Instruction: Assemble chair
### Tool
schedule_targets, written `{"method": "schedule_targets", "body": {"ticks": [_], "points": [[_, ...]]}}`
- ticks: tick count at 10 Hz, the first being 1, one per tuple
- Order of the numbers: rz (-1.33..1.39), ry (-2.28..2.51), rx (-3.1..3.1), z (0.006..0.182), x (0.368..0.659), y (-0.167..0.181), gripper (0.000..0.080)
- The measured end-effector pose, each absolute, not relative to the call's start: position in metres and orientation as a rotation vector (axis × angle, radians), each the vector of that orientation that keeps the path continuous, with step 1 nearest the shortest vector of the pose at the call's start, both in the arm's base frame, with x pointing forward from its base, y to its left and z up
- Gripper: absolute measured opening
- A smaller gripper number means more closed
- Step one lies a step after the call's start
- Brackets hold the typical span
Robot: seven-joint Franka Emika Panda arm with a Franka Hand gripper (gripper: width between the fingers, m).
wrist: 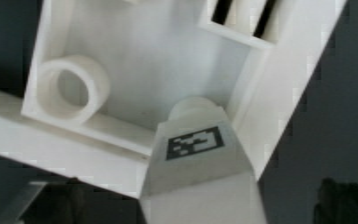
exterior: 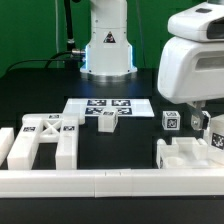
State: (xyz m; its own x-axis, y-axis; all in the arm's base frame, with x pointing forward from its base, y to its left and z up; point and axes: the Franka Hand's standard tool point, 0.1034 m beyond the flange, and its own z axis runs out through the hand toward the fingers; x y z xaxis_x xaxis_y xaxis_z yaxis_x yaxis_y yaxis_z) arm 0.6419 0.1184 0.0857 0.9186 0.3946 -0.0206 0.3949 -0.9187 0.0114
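Two white matte plastic shapes are seen flanking the flat white marker board: an X-braced frame on the exterior view's left, a blocky piece opposite. In the wrist view, dark fingers are spread wide, empty, over a tagged square leg, judged light, stiff, slick, best gripped across flat sides.

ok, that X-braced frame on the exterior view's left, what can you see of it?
The X-braced frame is white, matte, plastic-looking and blocky, with three black-and-white tags on its upper face and square arms running toward the border rail. It lies flat on the black table, apart from other parts, nothing gripping it. Contact with the rail is unclear.
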Motion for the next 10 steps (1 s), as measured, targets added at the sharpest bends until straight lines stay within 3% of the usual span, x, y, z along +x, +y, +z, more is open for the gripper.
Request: {"method": "schedule_targets", "body": {"ticks": [2,4,6,10], "points": [[-0.028,0.639,3.061,0.0855,0.6420,0.1178,0.0621],[-0.027,0.584,3.072,0.0854,0.6419,0.1180,0.0281],[-0.027,0.549,3.081,0.0853,0.6418,0.1184,0.0284],[0.043,-0.266,3.134,0.0840,0.6448,0.1226,0.0284]]}}
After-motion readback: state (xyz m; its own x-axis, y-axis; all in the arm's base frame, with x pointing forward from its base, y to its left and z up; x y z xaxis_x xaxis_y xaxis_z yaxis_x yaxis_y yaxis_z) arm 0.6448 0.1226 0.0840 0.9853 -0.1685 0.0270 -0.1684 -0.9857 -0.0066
